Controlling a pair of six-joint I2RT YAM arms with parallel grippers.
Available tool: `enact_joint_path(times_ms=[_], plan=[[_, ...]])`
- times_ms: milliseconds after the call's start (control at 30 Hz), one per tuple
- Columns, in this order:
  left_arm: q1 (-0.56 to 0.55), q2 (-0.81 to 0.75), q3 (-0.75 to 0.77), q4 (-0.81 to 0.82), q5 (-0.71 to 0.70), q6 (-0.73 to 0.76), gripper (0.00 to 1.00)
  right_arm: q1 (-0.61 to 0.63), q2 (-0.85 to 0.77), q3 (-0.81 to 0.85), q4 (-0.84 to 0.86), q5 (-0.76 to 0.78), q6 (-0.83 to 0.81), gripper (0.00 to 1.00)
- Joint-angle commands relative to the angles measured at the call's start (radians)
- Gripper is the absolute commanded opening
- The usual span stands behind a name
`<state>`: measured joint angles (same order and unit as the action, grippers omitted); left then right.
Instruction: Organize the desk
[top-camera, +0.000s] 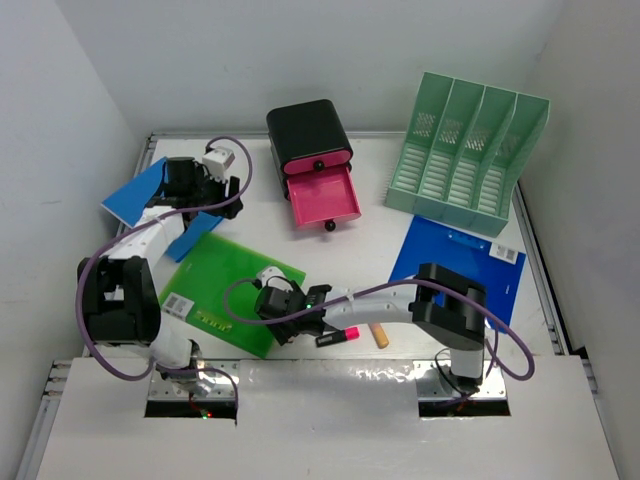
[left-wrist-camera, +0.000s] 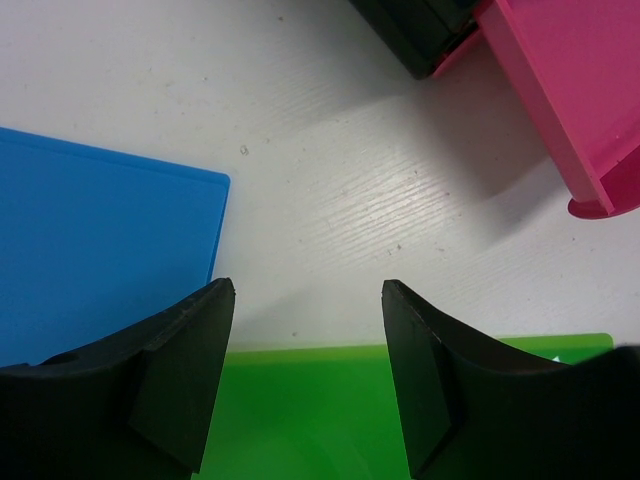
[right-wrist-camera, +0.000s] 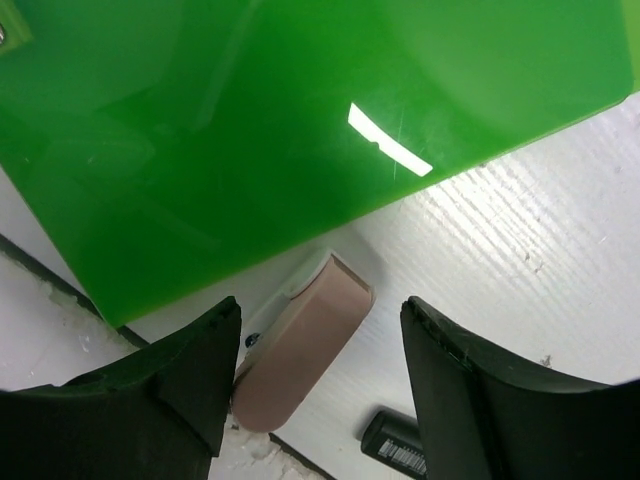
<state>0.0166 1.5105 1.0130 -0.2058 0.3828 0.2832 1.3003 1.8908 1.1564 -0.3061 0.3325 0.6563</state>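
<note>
The desk (top-camera: 250, 235) is a white tabletop. A green board (top-camera: 225, 290) lies front left and a blue board (top-camera: 135, 195) far left. My left gripper (top-camera: 222, 195) is open and empty; in the left wrist view (left-wrist-camera: 308, 290) it hangs over bare desk (left-wrist-camera: 330, 180) between the blue board (left-wrist-camera: 100, 250) and the green board (left-wrist-camera: 300, 410). My right gripper (top-camera: 290, 322) is open by the green board's near corner. In the right wrist view (right-wrist-camera: 320, 305) its jaws straddle a small tan-pink block (right-wrist-camera: 300, 355) without touching it, beside the green board (right-wrist-camera: 300, 120).
A black box with an open pink drawer (top-camera: 322, 195) stands at the back, a green file rack (top-camera: 465, 150) back right. A blue clipboard (top-camera: 460, 260) lies right. A pink marker (top-camera: 340, 335) and a tan stick (top-camera: 379, 334) lie near the front edge. The marker's black end (right-wrist-camera: 395, 445) is by my right jaws.
</note>
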Motion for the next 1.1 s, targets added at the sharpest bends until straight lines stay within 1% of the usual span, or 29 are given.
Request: enact_joint_path(times_ms=[0,100,200,233,300,333,400,433,467,500,567,600,667,700,733,767,800,833,867,900,933,967,1033,1067], plan=[[0.009,-0.033,-0.001,0.037,-0.002,0.007,0.59,0.007,0.007,0.023,-0.041,-0.047,0.016,0.63],[0.011,-0.032,-0.002,0.039,-0.002,0.007,0.59,0.005,0.014,0.026,-0.047,-0.093,0.005,0.59],[0.009,-0.033,-0.001,0.037,0.004,0.007,0.59,0.007,0.016,0.017,-0.048,-0.113,0.006,0.51],[0.009,-0.033,-0.001,0.036,0.005,0.008,0.59,0.005,0.014,0.012,-0.047,-0.113,0.008,0.43],[0.009,-0.035,-0.002,0.036,0.005,0.008,0.59,0.005,-0.001,0.0,-0.045,-0.107,0.009,0.33],[0.009,-0.036,-0.002,0.036,0.005,0.007,0.59,0.007,-0.007,-0.007,-0.047,-0.101,0.006,0.22],[0.011,-0.036,-0.002,0.037,0.005,0.008,0.59,0.005,-0.032,-0.014,-0.048,-0.082,0.0,0.11],[0.009,-0.036,-0.002,0.037,0.005,0.007,0.59,0.005,-0.041,-0.02,-0.05,-0.076,-0.004,0.03],[0.009,-0.035,-0.002,0.037,0.005,0.007,0.59,0.005,-0.061,-0.021,-0.053,-0.067,-0.013,0.0],[0.011,-0.035,-0.002,0.039,0.007,0.007,0.59,0.005,-0.07,-0.021,-0.066,-0.058,-0.041,0.0],[0.011,-0.032,-0.002,0.04,0.007,0.005,0.59,0.005,-0.093,-0.003,-0.091,0.012,-0.085,0.0],[0.011,-0.03,-0.002,0.04,0.007,0.004,0.59,0.002,-0.119,0.018,-0.111,0.086,-0.146,0.0],[0.009,-0.027,-0.002,0.04,0.008,0.005,0.59,-0.015,-0.166,0.051,-0.123,0.153,-0.232,0.0],[0.009,-0.023,-0.002,0.04,0.008,0.005,0.59,-0.028,-0.186,0.077,-0.119,0.189,-0.327,0.0],[0.009,-0.021,-0.002,0.04,0.008,0.004,0.59,-0.045,-0.208,0.081,-0.102,0.238,-0.381,0.0],[0.009,-0.018,-0.002,0.04,0.01,0.002,0.59,-0.091,-0.254,0.08,-0.029,0.246,-0.491,0.0],[0.009,-0.012,-0.002,0.04,0.011,0.002,0.59,-0.122,-0.277,0.057,0.019,0.237,-0.548,0.0],[0.011,-0.01,-0.001,0.04,0.014,-0.002,0.59,-0.16,-0.294,0.045,0.08,0.187,-0.599,0.0],[0.011,-0.004,0.002,0.039,0.021,-0.003,0.59,-0.233,-0.309,0.031,0.184,0.166,-0.709,0.0],[0.009,-0.001,0.004,0.037,0.022,-0.006,0.59,-0.266,-0.323,0.004,0.24,0.155,-0.763,0.0],[0.008,0.001,0.004,0.037,0.024,-0.006,0.59,-0.324,-0.323,-0.007,0.359,0.16,-0.805,0.0],[0.008,0.002,0.004,0.037,0.024,-0.006,0.59,-0.353,-0.314,-0.012,0.404,0.152,-0.876,0.0],[0.008,0.008,0.002,0.039,0.018,-0.003,0.59,-0.427,-0.259,0.018,0.456,0.116,-0.952,0.0],[0.009,0.011,0.004,0.039,0.016,-0.003,0.59,-0.447,-0.23,0.081,0.446,0.112,-0.965,0.0]])
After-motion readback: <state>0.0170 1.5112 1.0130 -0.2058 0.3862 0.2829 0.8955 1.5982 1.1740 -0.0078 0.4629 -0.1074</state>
